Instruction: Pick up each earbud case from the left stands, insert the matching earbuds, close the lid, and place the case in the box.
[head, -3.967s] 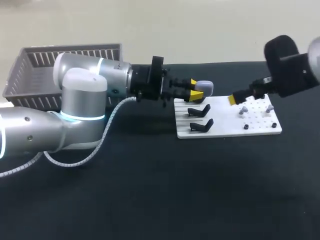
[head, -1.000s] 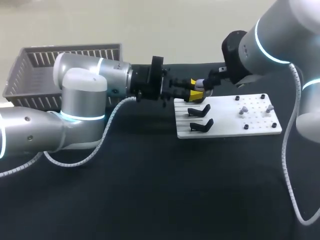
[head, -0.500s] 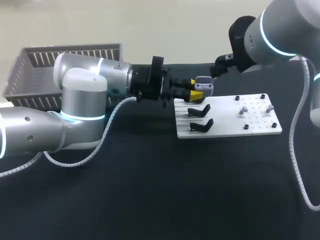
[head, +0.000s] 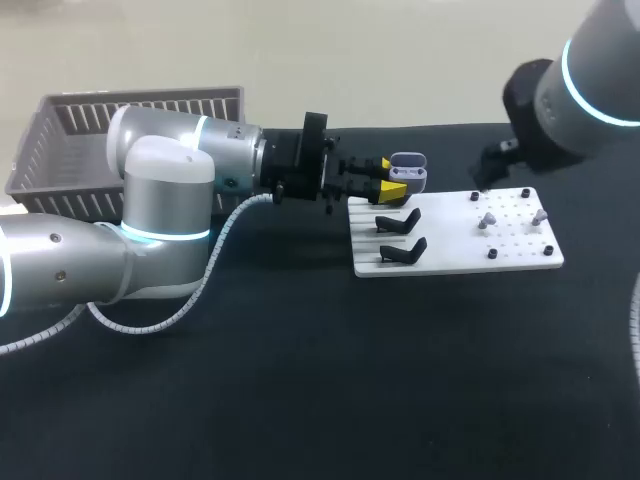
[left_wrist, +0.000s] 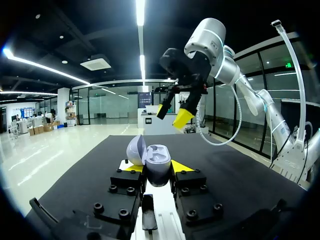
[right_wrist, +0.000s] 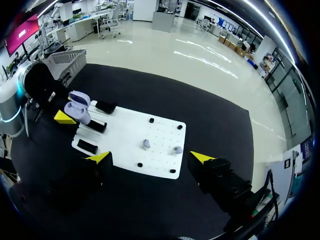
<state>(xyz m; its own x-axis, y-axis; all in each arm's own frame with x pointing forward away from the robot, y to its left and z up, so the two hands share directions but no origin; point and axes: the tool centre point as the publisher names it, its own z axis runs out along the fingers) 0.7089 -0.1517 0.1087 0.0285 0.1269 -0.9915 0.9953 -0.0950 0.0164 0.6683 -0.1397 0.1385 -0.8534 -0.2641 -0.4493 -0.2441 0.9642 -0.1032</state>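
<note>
In the head view the right arm (head: 590, 90) is cut off by the upper right corner of the frame. Its dark right tool (head: 489, 172) is hard to make out against the black table (head: 300, 380). The wrist views show that tool's yellow-tipped fingers (left_wrist: 183, 118) spread wide with nothing between them, up in the air near the white board (head: 455, 240).

The grey slatted box (head: 60, 140) at upper left is partly hidden behind the left arm (head: 160, 200). Just above centre, the left tool (head: 392, 180) grips the earbud case (head: 408, 168) from both sides at the board's far left corner. The case is a smooth, rounded, pale lilac shell with its lid hinged open. Nothing sits inside it.

Three black angular stands (head: 398, 220) sit on the flat board. Two small pale earbuds (head: 487, 220) stand among the board's dark pegs (head: 492, 254), toward the right.
</note>
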